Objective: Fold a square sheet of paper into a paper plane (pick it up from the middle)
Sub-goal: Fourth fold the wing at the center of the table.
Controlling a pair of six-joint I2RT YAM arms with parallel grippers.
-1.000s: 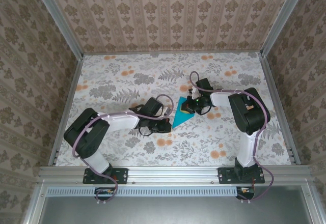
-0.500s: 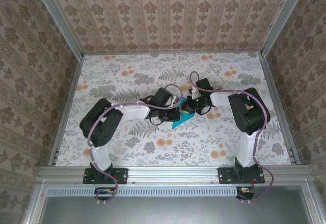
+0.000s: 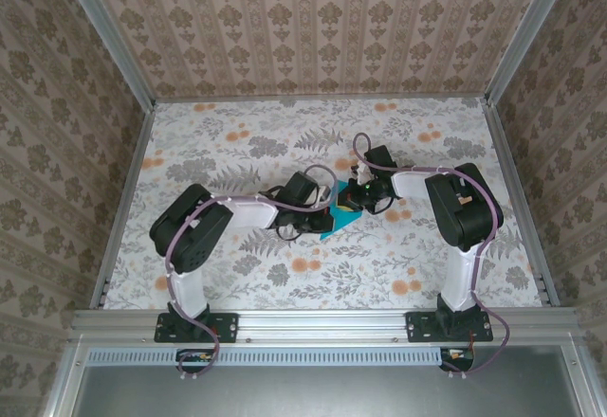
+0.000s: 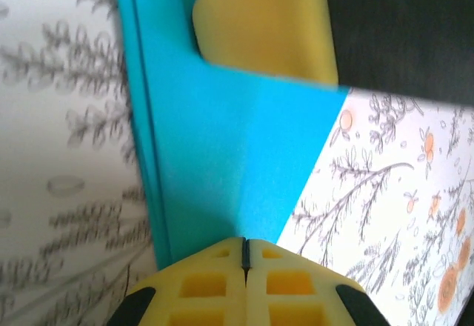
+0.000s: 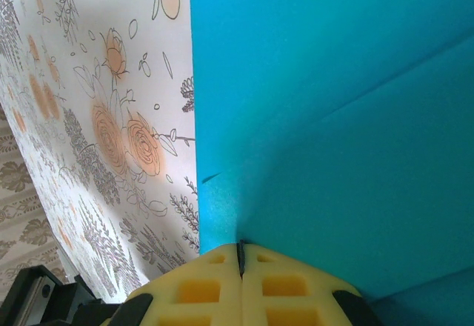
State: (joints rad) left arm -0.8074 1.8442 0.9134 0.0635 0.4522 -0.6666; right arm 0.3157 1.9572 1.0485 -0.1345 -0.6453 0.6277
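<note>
You have the paper plane [image 3: 339, 219] lying flat mid-table [image 3: 237, 152], between both arms. Your left gripper [image 4: 245, 255] and right gripper [image 5: 241, 255] each have fingers pressed together, the left clasping nothing, the right pinching the paper, tips against its left and right sides

Left hand [image 3: 323, 216] and right hand [image 3: 356, 199] close together on the paper plane [image 3: 332, 230]

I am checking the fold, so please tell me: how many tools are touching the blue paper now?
2. The left tool, shut, presses on the left side of the paper plane; the right tool, shut, pinches its right side.
</note>
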